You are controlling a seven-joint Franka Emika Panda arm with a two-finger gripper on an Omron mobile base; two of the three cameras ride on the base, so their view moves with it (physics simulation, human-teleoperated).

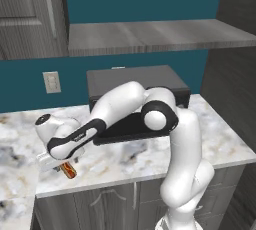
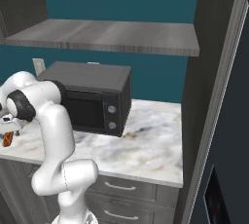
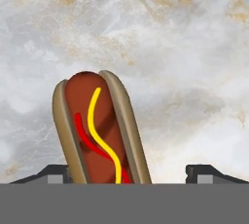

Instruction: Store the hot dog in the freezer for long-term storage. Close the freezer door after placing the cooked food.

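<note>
On the marble counter: small reddish-orange hot dog in a tan bun (image 3: 99,129), yellow and red squiggles along the sausage, lying flat near the front edge.

Dark two-finger gripper (image 3: 129,172) hangs directly over it, fingertips (image 3: 206,172) spread wide, bun closer to one tip, nothing gripped. White-and-tan veined countertop (image 1: 210,139) beneath. Black microwave oven (image 2: 95,103) sits further back on the counter, well apart; grey wood shelf (image 2: 112,35) above it.
</note>
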